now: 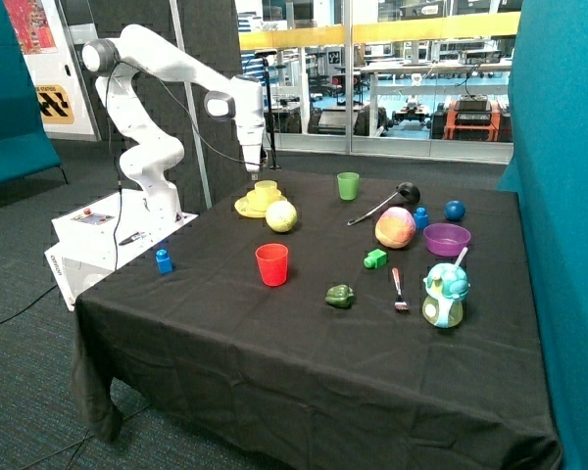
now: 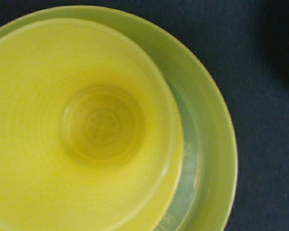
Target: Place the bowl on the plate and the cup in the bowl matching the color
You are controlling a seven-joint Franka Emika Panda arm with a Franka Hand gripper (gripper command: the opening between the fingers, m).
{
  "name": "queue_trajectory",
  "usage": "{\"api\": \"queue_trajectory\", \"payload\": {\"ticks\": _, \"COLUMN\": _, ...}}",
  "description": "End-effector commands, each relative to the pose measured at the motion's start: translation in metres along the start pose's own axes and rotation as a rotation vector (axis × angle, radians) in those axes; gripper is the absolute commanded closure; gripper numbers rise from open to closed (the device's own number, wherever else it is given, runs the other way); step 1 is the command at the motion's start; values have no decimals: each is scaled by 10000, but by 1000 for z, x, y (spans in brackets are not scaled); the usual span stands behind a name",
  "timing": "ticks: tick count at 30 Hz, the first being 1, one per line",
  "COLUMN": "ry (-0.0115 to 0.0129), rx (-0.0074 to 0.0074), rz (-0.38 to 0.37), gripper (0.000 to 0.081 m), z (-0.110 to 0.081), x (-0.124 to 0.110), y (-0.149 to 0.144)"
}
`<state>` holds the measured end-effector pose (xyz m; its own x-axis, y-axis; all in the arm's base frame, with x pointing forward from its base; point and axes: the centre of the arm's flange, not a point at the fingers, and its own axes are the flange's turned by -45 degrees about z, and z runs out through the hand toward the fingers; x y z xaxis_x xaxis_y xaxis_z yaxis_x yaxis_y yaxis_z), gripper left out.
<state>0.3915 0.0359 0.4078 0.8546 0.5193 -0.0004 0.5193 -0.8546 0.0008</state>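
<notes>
Gripper (image 1: pixel 256 168): hangs just above the stack, finger state can't be told
Done: cup (image 1: pixel 266 190) in bowl (image 1: pixel 264 201), bowl on plate (image 1: pixel 247 208)
Left: nothing apparent, seemingly just retreat

A red cup (image 1: pixel 271 264) stands upright on the black-draped table (image 1: pixel 304 372). Beyond it lies a yellow-green ball (image 1: pixel 281 216); farther back stands a green cup (image 1: pixel 348 185). To the red cup's side sit a dark green pepper (image 1: pixel 340 296), a green block (image 1: pixel 375 258), a peach-coloured ball (image 1: pixel 395 227) and a purple bowl (image 1: pixel 447 238).
</notes>
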Motion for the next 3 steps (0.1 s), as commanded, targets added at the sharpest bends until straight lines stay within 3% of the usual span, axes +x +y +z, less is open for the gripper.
{"api": "queue_trajectory", "payload": {"ticks": 1, "ry": 4, "rx": 8, "rz": -60, "gripper": 444, "z": 11, "x": 6, "y": 18}}
{"api": "queue_trajectory", "payload": {"ticks": 3, "ry": 4, "rx": 8, "rz": -172, "gripper": 408, "z": 13, "x": 9, "y": 18}}
